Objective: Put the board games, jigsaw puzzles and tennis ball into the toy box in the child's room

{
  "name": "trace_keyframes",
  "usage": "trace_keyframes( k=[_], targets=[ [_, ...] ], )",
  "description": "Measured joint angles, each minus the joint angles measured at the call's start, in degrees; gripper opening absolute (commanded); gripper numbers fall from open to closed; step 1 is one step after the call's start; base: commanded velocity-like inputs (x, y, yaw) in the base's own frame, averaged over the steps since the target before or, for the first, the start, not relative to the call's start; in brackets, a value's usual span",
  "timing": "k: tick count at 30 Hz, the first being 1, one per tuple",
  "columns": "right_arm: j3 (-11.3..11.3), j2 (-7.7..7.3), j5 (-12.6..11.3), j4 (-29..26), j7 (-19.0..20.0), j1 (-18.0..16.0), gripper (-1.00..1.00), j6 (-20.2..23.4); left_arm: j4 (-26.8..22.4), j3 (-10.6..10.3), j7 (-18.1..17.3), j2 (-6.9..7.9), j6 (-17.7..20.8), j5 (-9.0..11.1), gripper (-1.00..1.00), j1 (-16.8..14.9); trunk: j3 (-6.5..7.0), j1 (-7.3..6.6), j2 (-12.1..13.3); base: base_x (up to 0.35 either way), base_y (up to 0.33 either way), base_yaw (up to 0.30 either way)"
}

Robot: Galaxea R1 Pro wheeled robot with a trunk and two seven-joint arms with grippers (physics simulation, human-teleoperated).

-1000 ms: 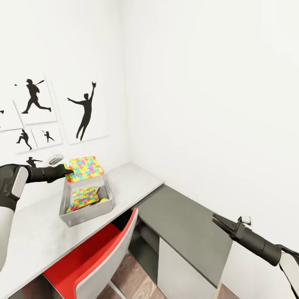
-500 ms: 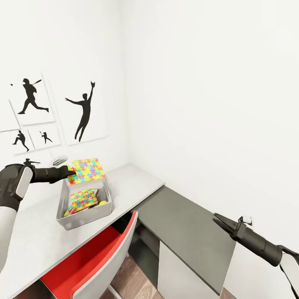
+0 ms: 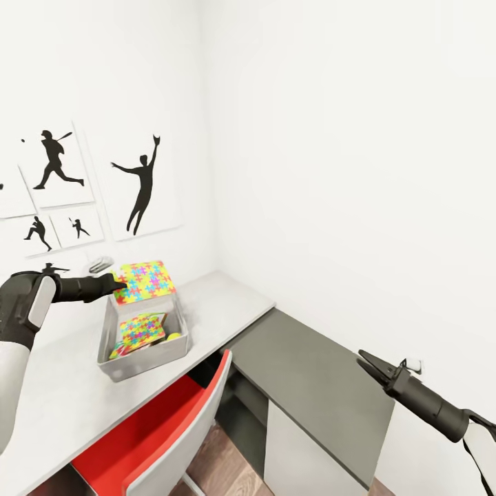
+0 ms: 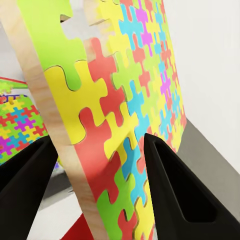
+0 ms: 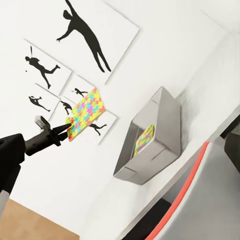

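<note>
One jigsaw puzzle (image 3: 143,282) hangs over the toy box (image 3: 141,353), pinched by the left tool (image 3: 121,284).

Head view: a second puzzle (image 3: 140,329) leans inside the box on the table (image 3: 76,393); a red chair (image 3: 162,430) stands below, wall pictures (image 3: 141,180) behind; against half a second ago, almost nothing differs. The right tool (image 3: 364,359) reaches forward over the dark cabinet (image 3: 317,386), tips spread apart. Left wrist view: both fingers (image 4: 177,192) squeeze the puzzle's edge. Right wrist view: puzzle held above the box.
</note>
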Motion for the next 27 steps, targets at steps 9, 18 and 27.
trace_keyframes(
  k=[9, 18, 27],
  targets=[
    [0.05, 0.04, 0.15, -0.03, -0.16, -0.03, 1.00, -0.04, 0.07, 0.00, -0.04, 0.06, -0.04, -0.02, -1.00, 0.00, 0.00, 0.00, 0.00, 0.001, 0.110, 0.000],
    [-0.02, 0.09, 0.13, -0.07, -0.31, 0.00, 1.00, -0.03, 0.12, 0.00, 0.23, 0.00, -0.11, -0.14, -1.00, 0.00, -0.02, 0.00, 0.00, 0.042, 0.077, 0.000],
    [-0.33, -0.53, -0.04, -0.44, -0.08, 0.00, 1.00, 0.49, 3.13, -0.18, 0.44, -0.16, -1.12, -0.51, -1.00, -0.11, -0.66, -0.01, 0.07, 0.001, 0.001, 0.000]
  ],
)
